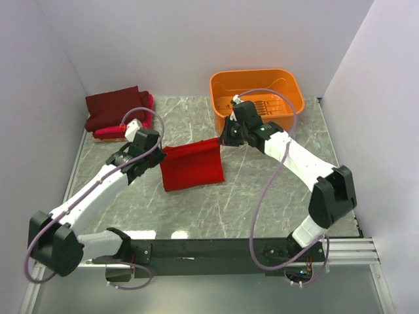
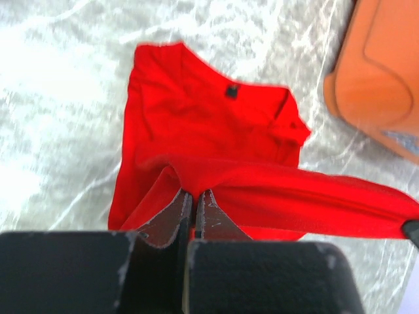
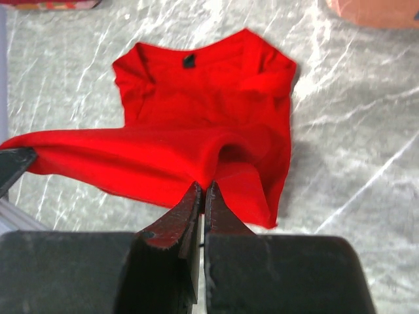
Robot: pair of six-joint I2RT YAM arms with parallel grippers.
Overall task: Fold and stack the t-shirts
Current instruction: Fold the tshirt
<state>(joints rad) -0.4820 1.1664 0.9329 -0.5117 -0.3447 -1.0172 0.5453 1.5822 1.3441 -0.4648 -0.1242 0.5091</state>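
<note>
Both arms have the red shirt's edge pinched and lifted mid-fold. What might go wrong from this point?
1. The left gripper and right gripper each pinch only a thin bit of the red shirt at its edge. With the cloth stretched between them, it may slip out of one grip.
2. The right gripper is close beside the orange basket, so a swing toward it might knock it.

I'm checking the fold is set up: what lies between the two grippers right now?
The bright red t-shirt's raised edge stretches from the left gripper to the right gripper, both shut on it. This is clearest in the top external view.
</note>
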